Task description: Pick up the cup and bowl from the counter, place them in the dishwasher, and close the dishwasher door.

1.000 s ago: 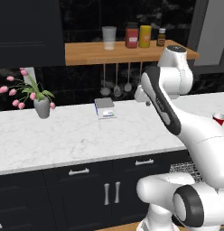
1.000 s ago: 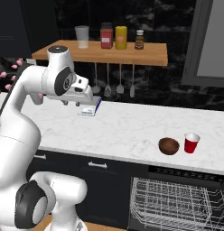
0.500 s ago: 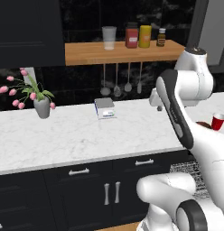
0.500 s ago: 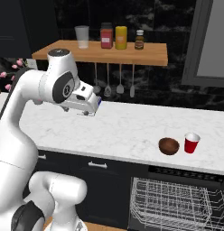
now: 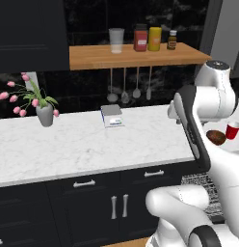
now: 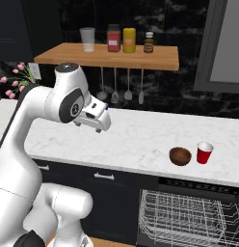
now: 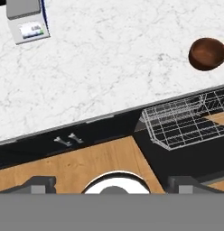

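A: Which step is in hand?

B: The very first, I judge. The cup (image 6: pixel 204 153) and the bowl (image 6: pixel 180 156) both sit on the worktop (image 6: pixel 136 140) at the right of the right base view, the bowl just beside the cup on its left, neither touched. In the left base view they show at the right edge, the bowl partly behind the white arm.

A: And the gripper (image 6: pixel 98 123)?

B: It hangs left of centre in the right base view, above the worktop, well apart from both dishes. Its fingers (image 7: pixel 39 182) stand wide apart with nothing between them; in the hand view the two dark tips sit far out at the bottom left and bottom right.

A: Is the dishwasher ready?

B: The dishwasher (image 6: pixel 189 219) is open, lower right of the right base view, its silver wire rack (image 7: pixel 186 119) pulled out below the dishes. The dishwasher door itself I cannot make out clearly.

A: What does the next move call for?

B: Carrying the hand rightward along the worktop and down over one dish. The bowl (image 7: pixel 207 53) sits at the upper right edge of the hand view, so the hand needs to centre on it, or on the cup, before the fingers shut across a rim.

A: Anything in the way?

B: A small scale (image 5: pixel 112 116) lies near the wall, off that path.
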